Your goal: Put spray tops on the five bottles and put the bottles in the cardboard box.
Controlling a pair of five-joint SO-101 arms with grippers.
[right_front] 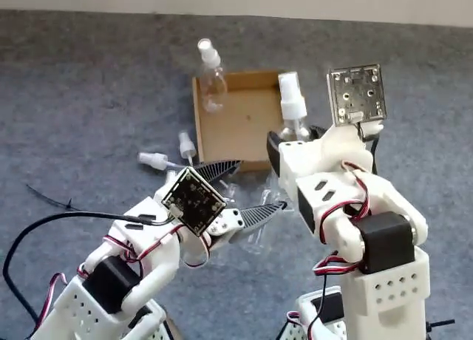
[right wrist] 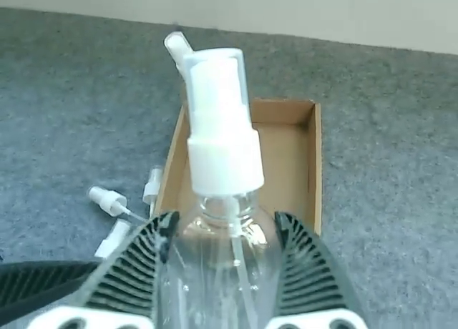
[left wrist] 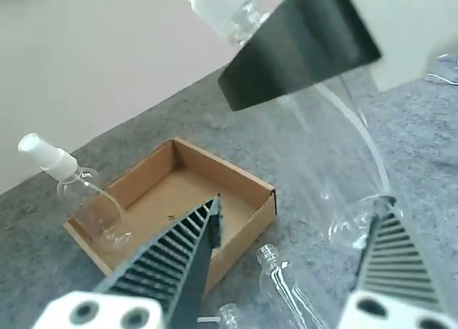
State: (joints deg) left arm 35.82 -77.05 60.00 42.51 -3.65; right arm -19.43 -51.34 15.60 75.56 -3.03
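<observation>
1. Bottle (right wrist: 222, 272) stands upright in the right gripper (right wrist: 223, 229), whose fingers are clamped on its clear body from both sides. A white spray top (right wrist: 218, 129) sits on its neck.
2. High view: the held bottle overlaps the right edge of the cardboard box (right_front: 244, 126), near the box's front right corner.
3. Second capped bottle (right_front: 212, 81) is inside the box at its far left corner, standing upright.
4. Left gripper (right_front: 262, 183) has its fingers spread apart with nothing gripped, raised and just in front of the box's near edge.
5. Uncapped bottle (left wrist: 283, 290) lies on its side on the grey carpet (right_front: 89, 96), under the left gripper and just beside the box. The neck of another shows next to it; can't tell how many lie there.
6. Loose spray tops (right_front: 155, 160) lie on the carpet left of the box, near its front left corner.
</observation>
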